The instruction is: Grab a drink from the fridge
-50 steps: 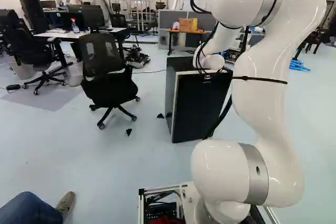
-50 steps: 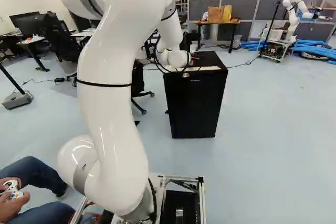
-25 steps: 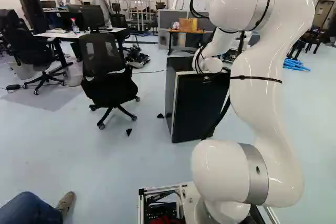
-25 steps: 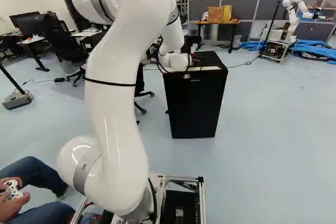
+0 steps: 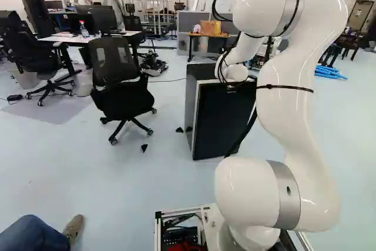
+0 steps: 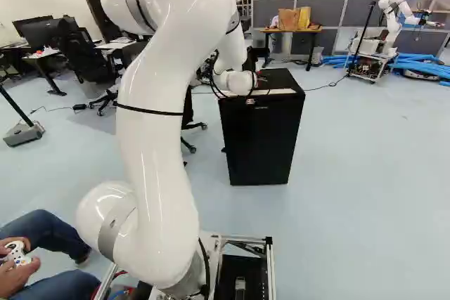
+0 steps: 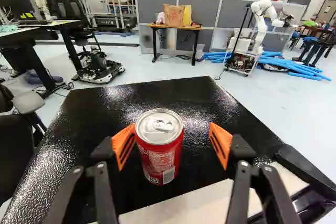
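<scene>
Taking twelve o'clock as straight ahead of the base, the white arm is rising from its foot joint, bending over high up and reaching forward and down toward twelve, its upper bend being cut off by the top of the right base view. At its end the gripper is barely showing past the pale wrist in that view, but the wrist view is showing it released, its two orange pads standing apart on either side of a red can. The can is standing upright on the fridge, near its pale front strip, its long axis running vertically and its tabbed lid facing up. One pad is sitting at the can's nine o'clock, very close, and I cannot tell whether it is touching; the other is standing clear at three. The can's far side is being hidden by its own body. The fridge is lying at twelve, its black front facing the base. An office chair is standing at eleven. Farther off, a desk is standing toward ten or eleven, a small table is holding a brown bag at twelve, and another robot is standing toward one.
</scene>
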Motion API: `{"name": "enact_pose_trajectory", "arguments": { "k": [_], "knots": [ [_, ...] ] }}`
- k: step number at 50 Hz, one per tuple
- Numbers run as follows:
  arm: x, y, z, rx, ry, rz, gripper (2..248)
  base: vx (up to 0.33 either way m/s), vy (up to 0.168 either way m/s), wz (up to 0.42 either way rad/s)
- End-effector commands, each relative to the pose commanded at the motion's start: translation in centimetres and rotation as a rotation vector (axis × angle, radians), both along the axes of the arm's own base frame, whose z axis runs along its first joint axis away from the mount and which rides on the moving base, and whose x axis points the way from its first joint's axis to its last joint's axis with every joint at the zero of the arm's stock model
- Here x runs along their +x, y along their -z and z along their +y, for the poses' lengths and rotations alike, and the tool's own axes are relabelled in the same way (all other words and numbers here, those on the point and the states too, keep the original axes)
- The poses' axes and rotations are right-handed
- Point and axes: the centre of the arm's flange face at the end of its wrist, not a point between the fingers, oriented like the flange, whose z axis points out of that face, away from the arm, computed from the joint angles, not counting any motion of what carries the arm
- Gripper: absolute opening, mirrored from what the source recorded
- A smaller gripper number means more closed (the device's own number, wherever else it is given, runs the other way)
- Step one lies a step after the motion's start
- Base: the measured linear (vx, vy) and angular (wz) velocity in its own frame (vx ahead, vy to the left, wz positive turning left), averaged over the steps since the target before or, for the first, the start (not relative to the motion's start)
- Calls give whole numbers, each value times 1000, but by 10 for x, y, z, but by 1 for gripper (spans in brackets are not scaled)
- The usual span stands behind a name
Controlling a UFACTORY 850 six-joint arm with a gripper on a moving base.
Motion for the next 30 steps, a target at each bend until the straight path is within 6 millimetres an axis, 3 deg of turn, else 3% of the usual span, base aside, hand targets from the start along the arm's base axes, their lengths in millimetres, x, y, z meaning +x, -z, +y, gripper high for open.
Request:
{"name": "enact_pose_trajectory", "arguments": {
  "k": [1, 2, 7, 8, 12, 13, 30],
  "knots": [
    [0, 0, 0, 0, 0, 0, 211, 0, 0, 0],
    [0, 0, 0, 0, 0, 0, 172, 0, 0, 0],
    [0, 0, 0, 0, 0, 0, 172, 0, 0, 0],
    [0, 0, 0, 0, 0, 0, 134, 0, 0, 0],
    [0, 0, 0, 0, 0, 0, 134, 0, 0, 0],
    [0, 0, 0, 0, 0, 0, 100, 0, 0, 0],
    [-1, -8, 0, -3, 0, -11, 100, 0, 0, 0]
  ]
}}
